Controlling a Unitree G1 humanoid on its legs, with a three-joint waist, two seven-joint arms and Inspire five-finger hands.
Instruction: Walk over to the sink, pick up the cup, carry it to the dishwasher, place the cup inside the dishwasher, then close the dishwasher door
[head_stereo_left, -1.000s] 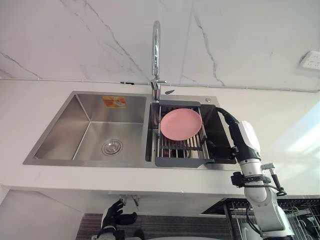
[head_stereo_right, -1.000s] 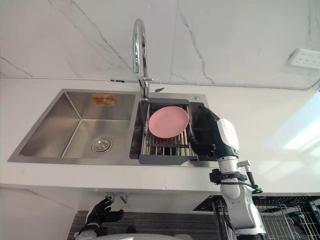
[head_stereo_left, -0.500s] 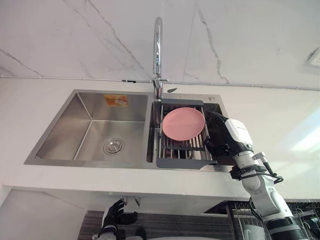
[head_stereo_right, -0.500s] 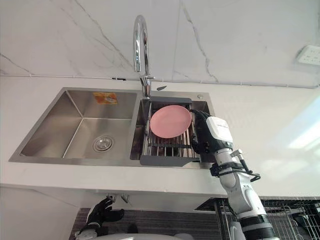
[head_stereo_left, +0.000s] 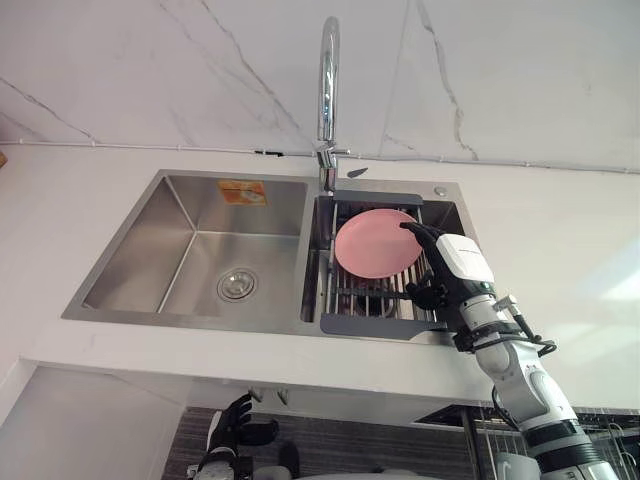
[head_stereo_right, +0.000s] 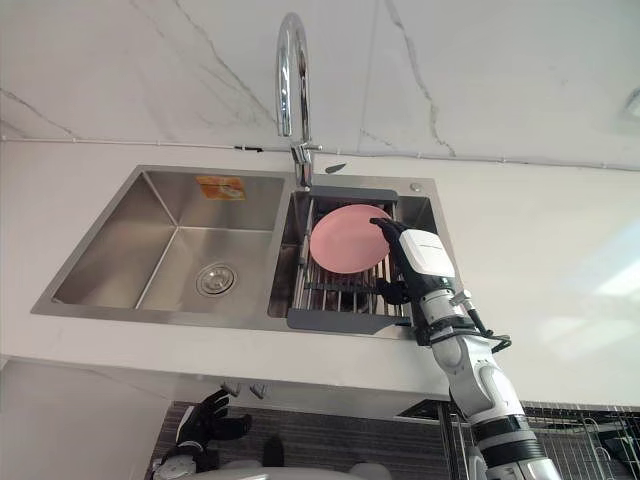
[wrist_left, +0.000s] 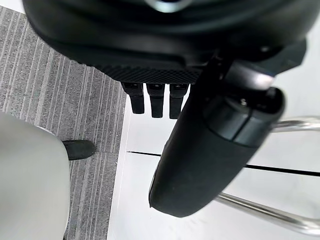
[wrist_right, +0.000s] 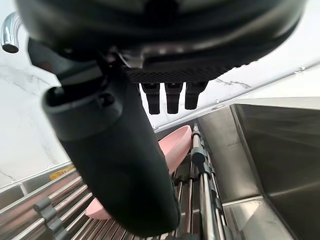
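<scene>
- R hand (head_stereo_left: 452, 266) open, fingers straight, nothing held; over rack (head_stereo_left: 365, 323) at pink plate's (head_stereo_left: 370, 243) edge, sink (head_stereo_left: 195, 262) R basin
- L hand (head_stereo_left: 236, 422) open, empty, below counter (head_stereo_left: 565, 250)

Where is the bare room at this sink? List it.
Free: the left basin around its drain, and the countertop either side of the sink. Crowded: the right basin, where the rack bears the pink plate, the right hand at its edge.
</scene>
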